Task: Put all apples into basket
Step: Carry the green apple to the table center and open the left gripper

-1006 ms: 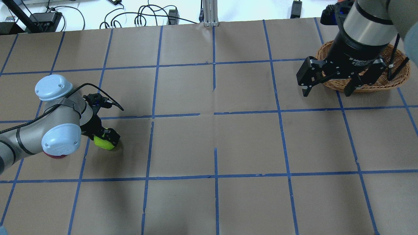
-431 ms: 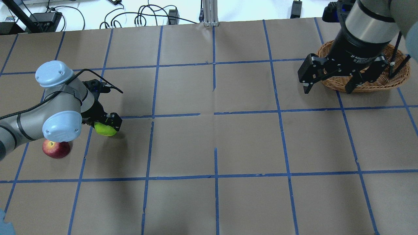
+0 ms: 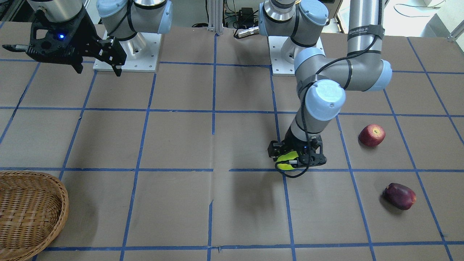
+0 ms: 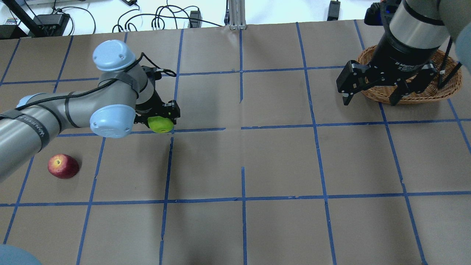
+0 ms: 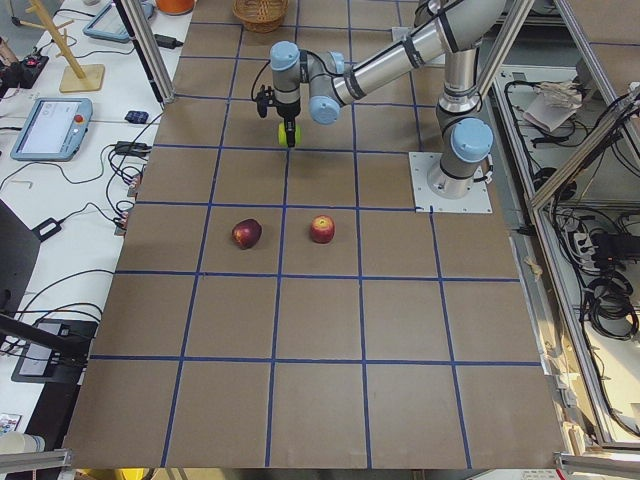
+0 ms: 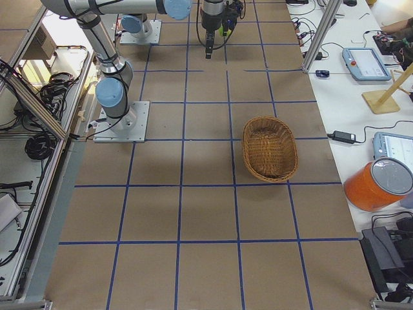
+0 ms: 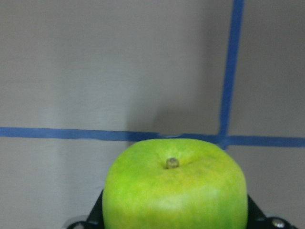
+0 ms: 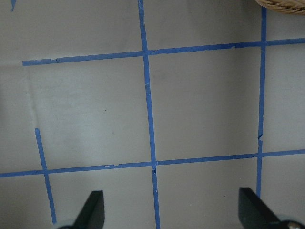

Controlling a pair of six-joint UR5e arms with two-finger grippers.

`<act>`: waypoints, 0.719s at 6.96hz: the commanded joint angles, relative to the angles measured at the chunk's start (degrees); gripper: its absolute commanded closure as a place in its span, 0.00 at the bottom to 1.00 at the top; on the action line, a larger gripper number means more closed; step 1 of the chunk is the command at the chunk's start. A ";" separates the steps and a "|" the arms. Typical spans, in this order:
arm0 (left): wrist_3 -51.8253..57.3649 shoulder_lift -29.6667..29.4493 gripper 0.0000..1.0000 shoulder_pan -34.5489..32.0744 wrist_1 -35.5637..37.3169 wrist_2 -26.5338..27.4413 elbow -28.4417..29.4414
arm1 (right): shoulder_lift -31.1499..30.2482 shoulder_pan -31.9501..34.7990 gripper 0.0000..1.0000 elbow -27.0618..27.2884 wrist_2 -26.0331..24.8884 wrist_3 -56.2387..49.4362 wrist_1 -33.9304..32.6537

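A: From the front: left gripper [image 3: 296, 159] clenched on the yellow-green apple [image 3: 286, 162], seemingly lifted off the brown paper [image 3: 181, 145], well apart from the basket [image 3: 64, 203]. Farther again from the basket, lying on the paper: the red apple [image 3: 372, 135] and the maroon apple [image 3: 399, 196].

B: Main danger?

A: Slipping. Round, smooth fruit, pinched at two spots only, with a long carry to the basket ahead. Once dropped, likely to roll, perhaps right off the paper.

B: From overhead?

A: Right gripper [image 4: 369, 102] spread wide, holding nothing, hovering well away from the basket, only overlapping it in this view. Risk of a clash there if moved in during the approach. Possibly too far for one arm as well, hence maybe a hand-over, one more chance to fumble.

B: Side views?

A: From the robot's left: too small to judge the grip; all three apples well apart from the basket. From its right: no apple inside the basket. Wide mouth, forgiving, yet prone to a bounce-out or a bruise on a release from high above.

B: Wrist cameras?

A: Left wrist: stem end facing the lens, only dark slivers of finger beside the fruit; impossible to tell how deep the hold. If shallow, apt to twist loose on a fast swing. Right wrist: fingertips far apart, nothing between, a sliver of basket rim at the top corner.
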 commanded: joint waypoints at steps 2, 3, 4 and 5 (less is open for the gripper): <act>-26.51 -9.34 0.45 -15.66 2.08 -3.98 8.47 | 1.70 -1.49 0.00 0.05 -0.16 -0.81 -7.23; -27.96 -11.81 0.44 -16.30 4.26 -4.19 8.58 | 4.93 -2.01 0.00 0.13 -1.21 -0.99 -10.82; -29.45 -13.49 0.43 -16.40 7.76 -4.19 8.67 | 9.83 -2.19 0.00 0.05 -1.30 -1.08 -11.63; -29.47 -13.76 0.01 -16.66 8.66 -4.45 8.75 | 12.58 -2.11 0.00 -0.22 -1.13 0.05 -11.64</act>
